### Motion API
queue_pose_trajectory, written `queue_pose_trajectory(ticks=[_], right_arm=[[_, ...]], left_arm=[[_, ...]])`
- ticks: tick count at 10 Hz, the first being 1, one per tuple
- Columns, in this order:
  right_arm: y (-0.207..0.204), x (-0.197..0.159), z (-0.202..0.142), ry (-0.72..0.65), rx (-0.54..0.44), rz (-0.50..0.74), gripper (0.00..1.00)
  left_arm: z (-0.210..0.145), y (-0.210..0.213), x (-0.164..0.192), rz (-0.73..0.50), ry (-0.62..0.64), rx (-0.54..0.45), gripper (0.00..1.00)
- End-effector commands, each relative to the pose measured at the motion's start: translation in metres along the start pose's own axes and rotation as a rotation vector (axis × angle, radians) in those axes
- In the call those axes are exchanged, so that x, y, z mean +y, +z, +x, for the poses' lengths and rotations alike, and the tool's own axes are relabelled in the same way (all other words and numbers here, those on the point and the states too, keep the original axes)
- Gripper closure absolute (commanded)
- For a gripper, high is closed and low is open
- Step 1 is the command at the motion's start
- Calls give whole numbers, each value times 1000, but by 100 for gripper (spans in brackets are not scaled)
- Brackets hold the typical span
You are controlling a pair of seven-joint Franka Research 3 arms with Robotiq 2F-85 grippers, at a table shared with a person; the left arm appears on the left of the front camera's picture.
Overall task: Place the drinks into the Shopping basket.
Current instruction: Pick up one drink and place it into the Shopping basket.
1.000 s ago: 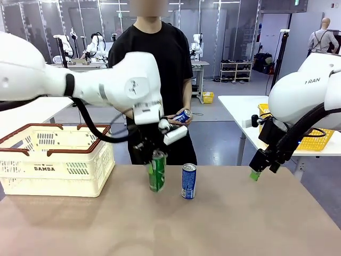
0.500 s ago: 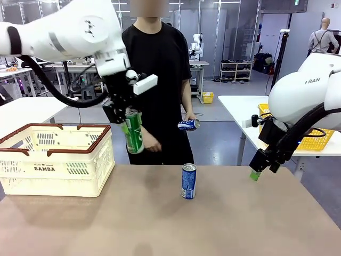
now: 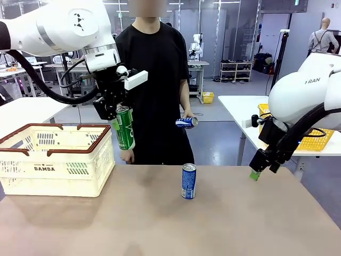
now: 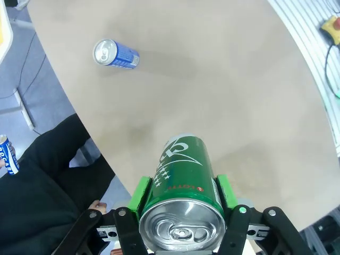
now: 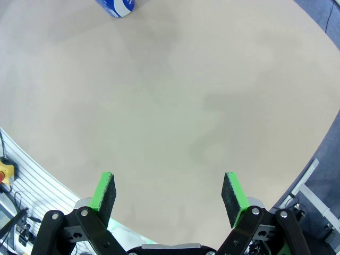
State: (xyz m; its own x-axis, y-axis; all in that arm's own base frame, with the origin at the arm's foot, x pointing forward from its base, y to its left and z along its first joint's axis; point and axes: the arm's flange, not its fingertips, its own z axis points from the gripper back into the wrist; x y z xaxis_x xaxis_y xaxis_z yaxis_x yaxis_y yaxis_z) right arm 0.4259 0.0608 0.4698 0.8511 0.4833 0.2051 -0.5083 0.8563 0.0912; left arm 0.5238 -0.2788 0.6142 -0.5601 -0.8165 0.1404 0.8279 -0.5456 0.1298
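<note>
Tan table [image 3: 240, 218], cream Shopping basket [image 3: 53, 160] sat at its left end, person [image 3: 160, 69] stood behind, left gripper [image 3: 118, 113] pinched green can [image 3: 125, 132] aloft beside the basket, right gripper [image 3: 261, 172] hung spread wide, blue can [image 3: 188, 181] stood upright mid-table, second blue can [image 3: 186, 122] was held by the person.

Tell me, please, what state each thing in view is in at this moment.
green can, lifted clear of the table, roughly upright.
nearer blue can, standing upright on the table, untouched.
farther blue can, held on its side in the person's hand.
Shopping basket, standing on the table.
left end effector, shut on the green can.
right end effector, open, holding nothing.
</note>
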Motion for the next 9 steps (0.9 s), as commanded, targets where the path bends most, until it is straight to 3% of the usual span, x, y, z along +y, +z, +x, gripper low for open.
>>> queue_pose_trajectory(ticks=[1,5,6,8,9], right_arm=[[1,-2,-1,8,8,-6,0],[1,-2,-1,8,8,-6,0],[1,-2,-1,8,8,-6,0],[1,-2,-1,8,8,-6,0],[1,-2,-1,8,8,-6,0]], left_arm=[[0,3,0,13,1,2,100],[0,3,0,13,1,2,100],[0,-1,0,-1,0,0,41],[-35,11,16,35,99,-49,41],[-61,24,22,85,167,-24,41]])
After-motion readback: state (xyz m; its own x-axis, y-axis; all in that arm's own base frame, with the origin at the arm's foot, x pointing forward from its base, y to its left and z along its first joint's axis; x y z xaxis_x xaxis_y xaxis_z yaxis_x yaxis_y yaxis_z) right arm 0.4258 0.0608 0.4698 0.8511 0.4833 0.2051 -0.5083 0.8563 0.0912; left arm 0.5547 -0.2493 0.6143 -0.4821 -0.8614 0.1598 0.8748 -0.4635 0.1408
